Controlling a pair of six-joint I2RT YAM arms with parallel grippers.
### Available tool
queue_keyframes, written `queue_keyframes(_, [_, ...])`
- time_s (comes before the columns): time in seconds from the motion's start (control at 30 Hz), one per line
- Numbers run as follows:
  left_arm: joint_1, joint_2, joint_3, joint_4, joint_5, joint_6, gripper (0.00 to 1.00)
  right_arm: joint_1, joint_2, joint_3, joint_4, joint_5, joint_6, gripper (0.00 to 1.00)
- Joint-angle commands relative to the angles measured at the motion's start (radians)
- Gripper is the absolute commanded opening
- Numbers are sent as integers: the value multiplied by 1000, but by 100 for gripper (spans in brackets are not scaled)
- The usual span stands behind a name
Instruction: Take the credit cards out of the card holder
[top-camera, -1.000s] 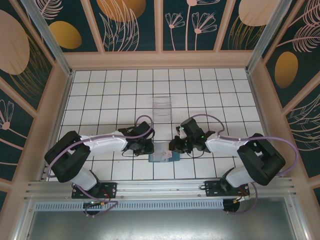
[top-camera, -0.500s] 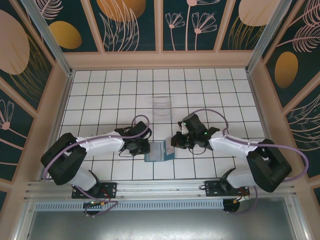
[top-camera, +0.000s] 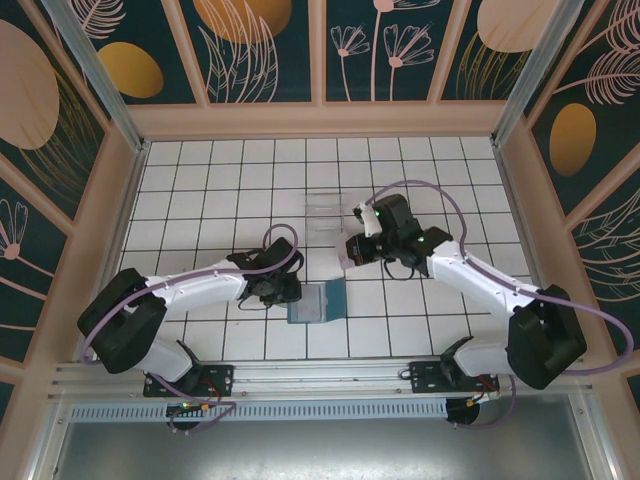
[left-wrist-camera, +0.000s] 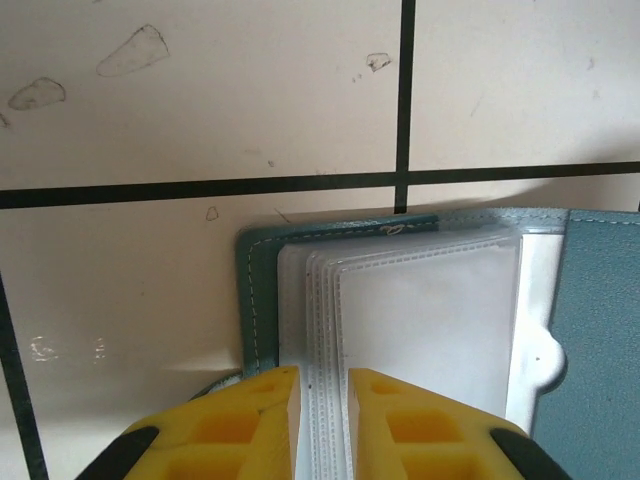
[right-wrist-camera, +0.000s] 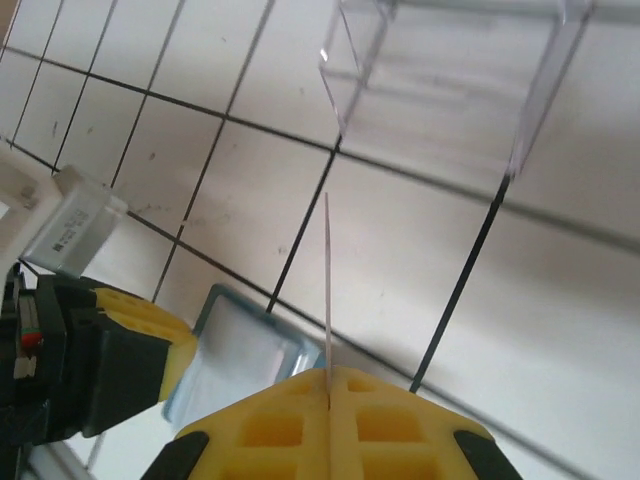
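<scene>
Toward six o'clock, the left gripper (left-wrist-camera: 322, 415) pinches the open card holder (left-wrist-camera: 420, 320) by its sleeves, which look limp and slippery. At its one o'clock, the right gripper (right-wrist-camera: 328, 385) clamps a thin, light, probably stiff credit card (right-wrist-camera: 327, 280) by one edge, short of the clear box (right-wrist-camera: 450, 80).

The card holder (left-wrist-camera: 600, 340) has a slate-blue cover of matt, faintly grained, leather-like material with a stitched edge. Running between the left jaws, its inner sleeves (left-wrist-camera: 430, 320) are clear, glossy plastic film, stacked in layers with dotted seams. Both pairs of jaws are matt yellow moulded plastic with recessed cells. The tabletop (left-wrist-camera: 200, 120) ahead of the left jaws is smooth and white with a soft sheen, black grid lines and a few scuffs. The credit card (right-wrist-camera: 327, 290) pinched in the right jaws is seen edge-on and looks thin, stiff and pale. Beyond those jaws, the box (right-wrist-camera: 450, 90) is transparent, glossy hard plastic.
</scene>
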Motion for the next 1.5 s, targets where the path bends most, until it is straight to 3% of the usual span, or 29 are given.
queue_keyframes(0.0, [5,-18,20,-22,-23,9,21,-10,27,79,-26,1,-348,2])
queue_keyframes(0.2, [15,-16,-1,4,-18,9,21,-14,147,257,-138,12,-770,0])
queue_keyframes(0.47, [56,-33,7,6,12,26,21,-28,405,538,-357,36,-1089,0])
queue_keyframes(0.67, [59,-13,13,15,24,20,21,-45,578,761,-512,2,-1175,0])
queue_keyframes(0.93, [64,24,45,-1,20,32,21,-49,745,928,-608,-6,-1242,0])
queue_keyframes(1.47, [82,43,49,-4,17,35,21,-52,879,1001,-736,-82,-1259,0])
